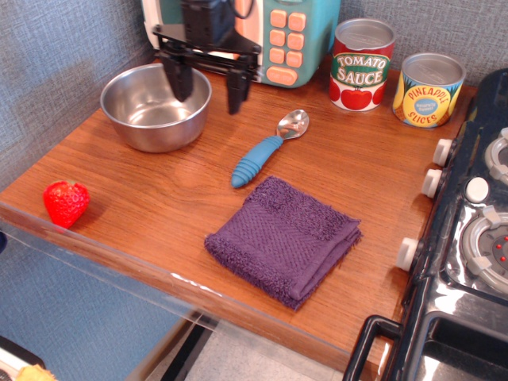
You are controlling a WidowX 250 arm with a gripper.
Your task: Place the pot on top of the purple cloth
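Note:
The shiny steel pot (151, 107) sits at the back left of the wooden counter. The folded purple cloth (282, 239) lies near the counter's front edge, right of centre. My black gripper (208, 94) hangs open above the pot's right rim. Its left finger is over the inside of the pot and its right finger (236, 94) is outside the rim. It holds nothing.
A blue-handled spoon (266, 149) lies between pot and cloth. A red strawberry (65, 202) sits front left. A tomato sauce can (361, 65) and a pineapple can (429, 90) stand at the back right. A toy microwave (286, 36) is behind the gripper. A stove (476, 238) borders the right.

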